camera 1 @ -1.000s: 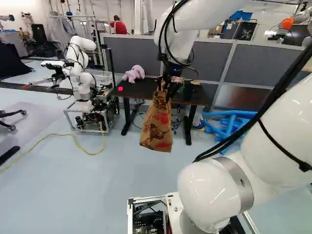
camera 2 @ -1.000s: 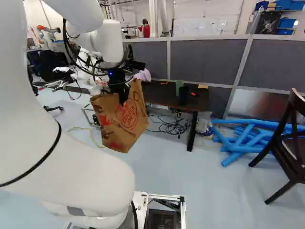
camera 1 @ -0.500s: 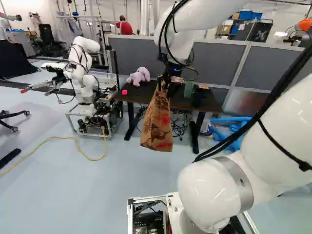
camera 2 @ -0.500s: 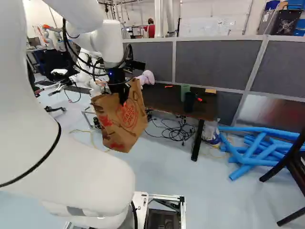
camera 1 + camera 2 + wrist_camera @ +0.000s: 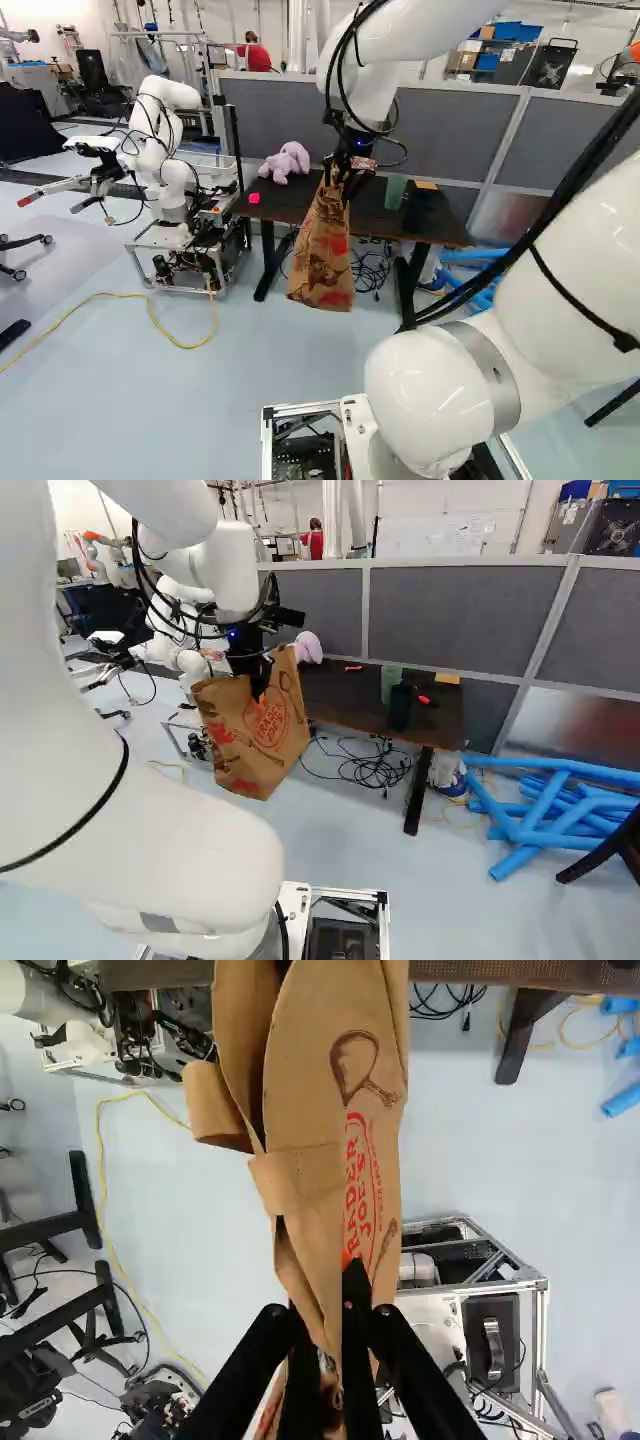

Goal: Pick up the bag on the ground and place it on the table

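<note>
My gripper hangs at the arm's end in the left base view, its fingers closed on the top of the brown paper bag. In the wrist view the gripper pinches the bag's upper edge, and the bag spreads out ahead of the fingers. The bag hangs off the floor, slightly tilted in the right base view. Behind it stands the dark table; in the left base view the bag overlaps the table's front edge.
On the table are a plush toy, a pink block, a green cup and a black cup. Another robot stands left of it. Blue tubes lie right; cables lie beneath. A dark chair is at the right.
The base has moved: the table looks larger and nearer, and the scene has shifted in both base views. The arm keeps its pose, the bag still hanging from the gripper.
</note>
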